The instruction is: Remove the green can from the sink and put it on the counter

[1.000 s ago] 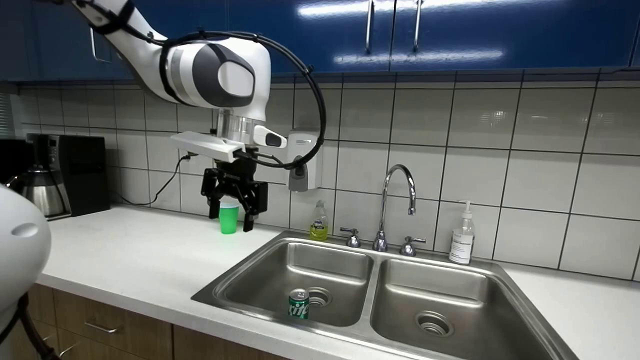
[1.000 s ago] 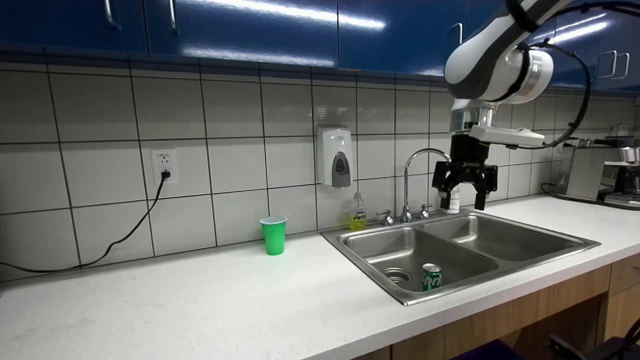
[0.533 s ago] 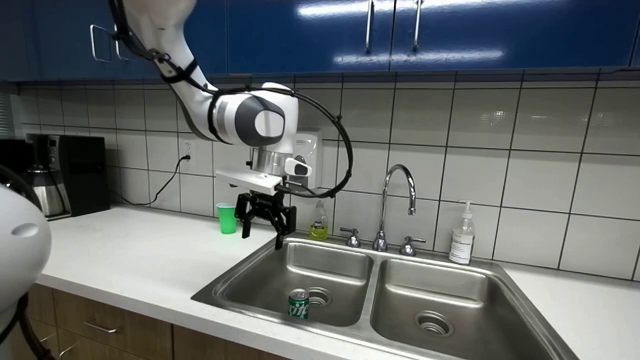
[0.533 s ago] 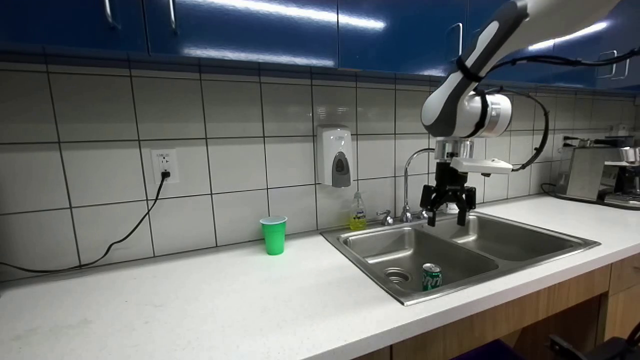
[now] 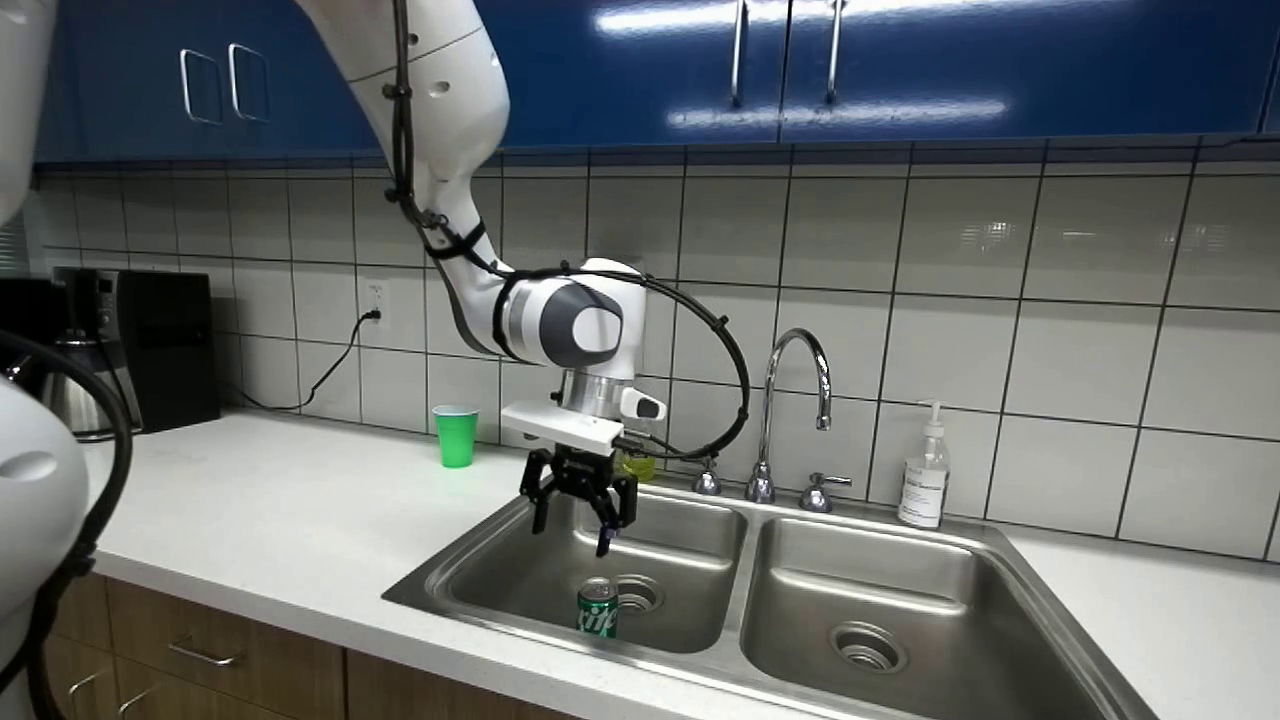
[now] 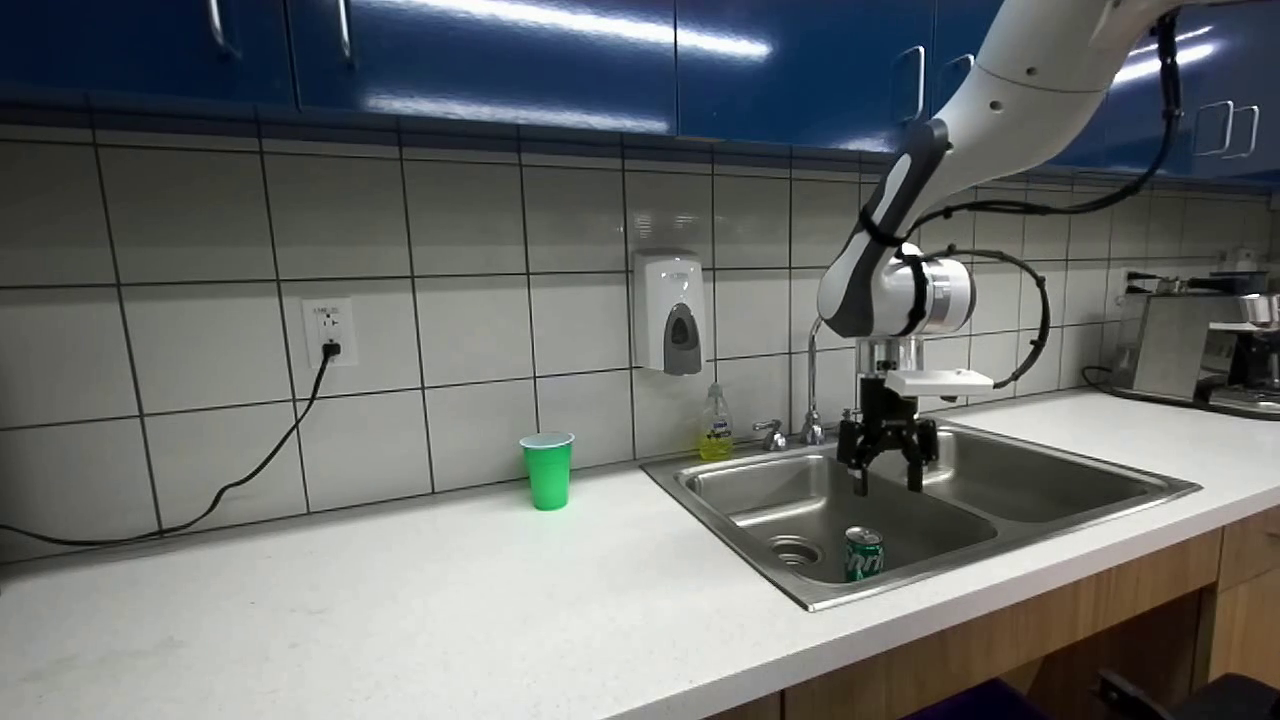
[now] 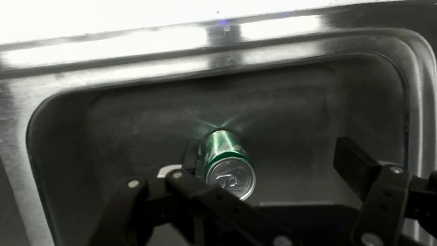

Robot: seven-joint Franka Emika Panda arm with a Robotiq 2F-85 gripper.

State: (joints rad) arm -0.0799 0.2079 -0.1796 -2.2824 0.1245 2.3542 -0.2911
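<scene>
Overhead, cabinets [image 5: 1030, 65]: hanging blue and glossy above the sink [image 5: 865, 555].
Counter [image 5: 270, 500]: running white along both sides of the sink.
Arm [image 5: 460, 110]: leaning over the sink in both exterior views.
Sink: showing two steel basins side by side.
Faucet [image 5: 761, 480]: rising in a curve from the sink's back edge.
Gripper [image 5: 571, 541]: hanging above the sink's left-hand basin, as both exterior views are framing it; its jaws are standing well apart.
Dispenser [image 6: 668, 312]: hanging on the tiles [image 6: 470, 325] above the sink's back corner in an exterior view.
Pump bottle [image 5: 923, 475]: standing behind the sink's right-hand basin.
Yellow bottle [image 6: 716, 425]: standing behind the sink's left-hand basin.
Cup [image 6: 549, 472]: standing green and upright on the counter, left of the sink in both exterior views.
Can [image 5: 597, 608]: standing upright in the sink's left-hand basin, near the drain [image 6: 795, 550], below the gripper and apart from it.
</scene>
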